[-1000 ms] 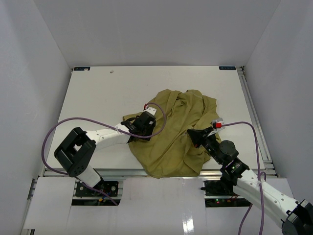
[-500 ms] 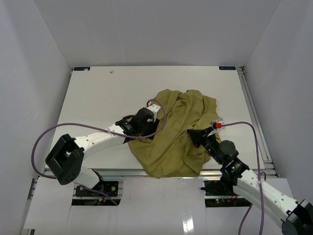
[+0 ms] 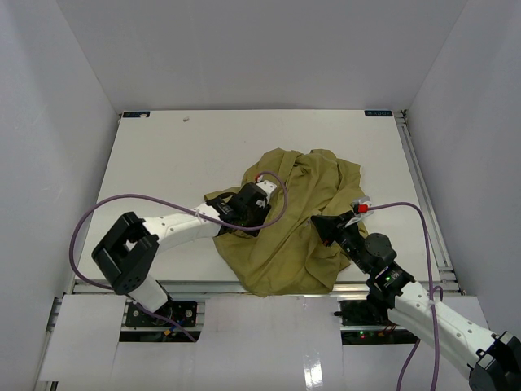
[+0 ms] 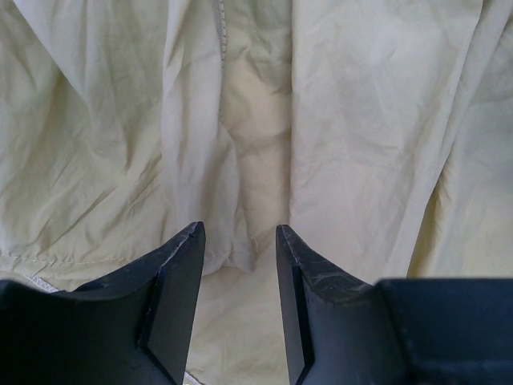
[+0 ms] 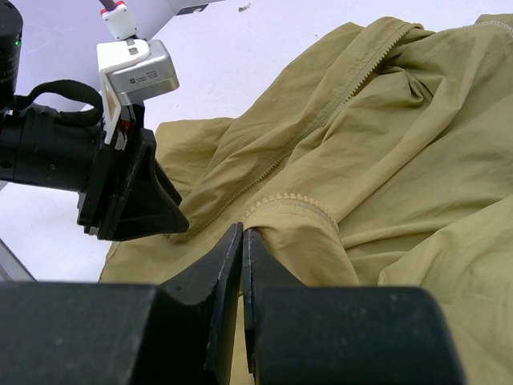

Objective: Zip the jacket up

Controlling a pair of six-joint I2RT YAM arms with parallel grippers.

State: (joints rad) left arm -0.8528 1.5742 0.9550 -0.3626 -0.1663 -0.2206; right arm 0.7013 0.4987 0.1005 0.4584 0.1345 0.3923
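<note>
Looking past my left gripper (image 4: 239,233), I see its two fingers standing apart, with a soft ridge of the jacket (image 3: 301,220) poking up in the gap. There is room on both sides of the ridge, so nothing is nipped. Cloth fills everything under that tool and ahead of it.

My right gripper (image 5: 242,234) has its fingers pressed tight together. The tips sit right at a stitched edge of the jacket. I cannot tell if a bit of cloth is caught between them or if they only touch it.

What matters most is the zipper line (image 5: 321,112). Seen from the right gripper, it starts just ahead of the tips and a little to the left, close by the left gripper's black fingers. From there it runs away up and to the right, long and slanted, to the far side of the heap. That near end looks closer to the left gripper than to the right one, I think. So the left arm seems the better one to take hold there, and any pull should follow the slant, away from both tools.

I cannot see a slider or pull tab anywhere. The jacket lies bunched on the table (image 3: 163,155), between my two grippers.
</note>
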